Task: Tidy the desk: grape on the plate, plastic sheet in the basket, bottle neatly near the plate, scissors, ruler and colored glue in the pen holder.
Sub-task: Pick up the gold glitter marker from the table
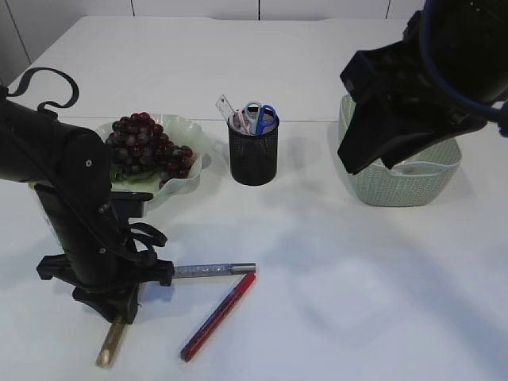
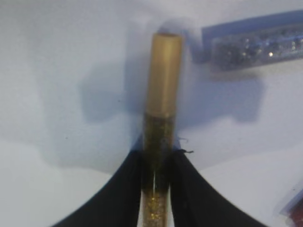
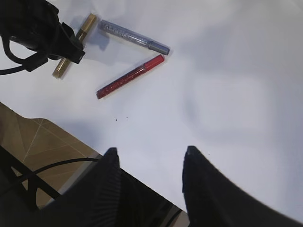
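Observation:
My left gripper [image 1: 119, 311] [image 2: 158, 158] is shut on a gold glitter glue tube [image 1: 109, 343] [image 2: 163, 90] low at the table's front left; both fingers press its sides. A silver glue tube [image 1: 214, 270] [image 2: 255, 45] and a red one [image 1: 218, 315] [image 3: 130, 76] lie beside it. Grapes [image 1: 147, 147] rest on the green plate [image 1: 194, 131]. Scissors [image 1: 263, 115] and a ruler [image 1: 225, 105] stand in the black mesh pen holder [image 1: 253, 159]. My right gripper [image 1: 369, 147] [image 3: 149, 153] hangs open and empty high over the bare table in front of the basket [image 1: 397, 190]. The bottle is out of view; I cannot make out the plastic sheet.
The right wrist view shows the table's front edge [image 3: 71, 135] with brown floor and cables below it. White tabletop stretches between the glue tubes and the basket.

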